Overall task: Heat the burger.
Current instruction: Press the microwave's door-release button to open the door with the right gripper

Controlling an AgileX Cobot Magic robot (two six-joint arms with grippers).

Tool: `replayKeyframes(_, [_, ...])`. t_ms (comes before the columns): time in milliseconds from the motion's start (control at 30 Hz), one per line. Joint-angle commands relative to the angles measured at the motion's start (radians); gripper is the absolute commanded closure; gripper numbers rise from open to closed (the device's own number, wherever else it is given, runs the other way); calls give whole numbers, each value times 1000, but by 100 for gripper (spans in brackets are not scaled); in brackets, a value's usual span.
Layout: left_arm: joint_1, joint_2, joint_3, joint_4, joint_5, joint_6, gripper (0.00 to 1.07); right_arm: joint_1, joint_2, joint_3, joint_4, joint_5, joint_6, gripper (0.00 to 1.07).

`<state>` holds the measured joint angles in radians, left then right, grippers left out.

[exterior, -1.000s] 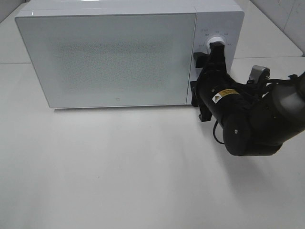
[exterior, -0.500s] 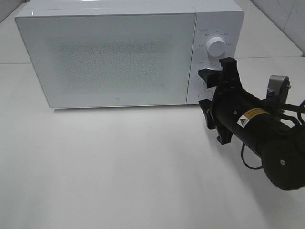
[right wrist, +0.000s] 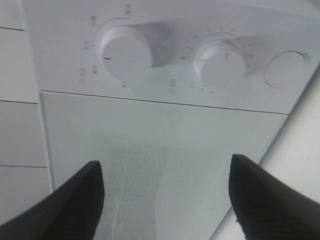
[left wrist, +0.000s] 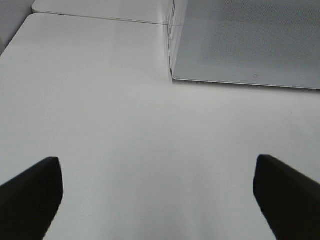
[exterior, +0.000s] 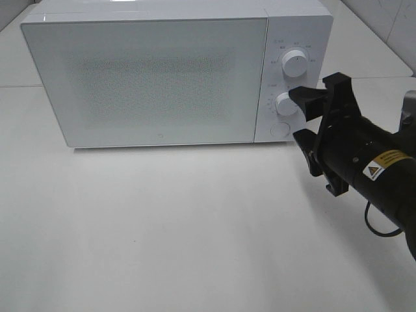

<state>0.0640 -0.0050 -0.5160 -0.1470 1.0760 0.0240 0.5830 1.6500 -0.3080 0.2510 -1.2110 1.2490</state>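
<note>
Over the white table [exterior: 162, 227], the left gripper [left wrist: 160, 195] has its jaws spread wide, holding nothing. The right gripper [exterior: 296, 116] (jaws parted, also empty) hangs just beside the microwave's [exterior: 162, 78] lower knob [exterior: 284, 104]. The door is closed, and I cannot tell where the burger is.

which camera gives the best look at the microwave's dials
The right wrist view: both dials sit close up, with tick marks showing. The exterior high view shows them small, the right gripper right next to the lower one. The left wrist view shows only the microwave's door.
</note>
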Motion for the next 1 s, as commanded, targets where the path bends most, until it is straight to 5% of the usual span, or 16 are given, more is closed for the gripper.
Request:
replayKeyframes(33, [0, -17, 1, -2, -9, 0, 11, -3, -85, -1, -13, 38, -138, 40])
replayKeyframes(667, [0, -17, 1, -2, -9, 0, 11, -3, -325, -21, 46, 686, -928, 40])
replayKeyframes(1000, [0, -17, 1, -2, -9, 0, 11, -3, -349, -156, 2, 1156, -1259, 40])
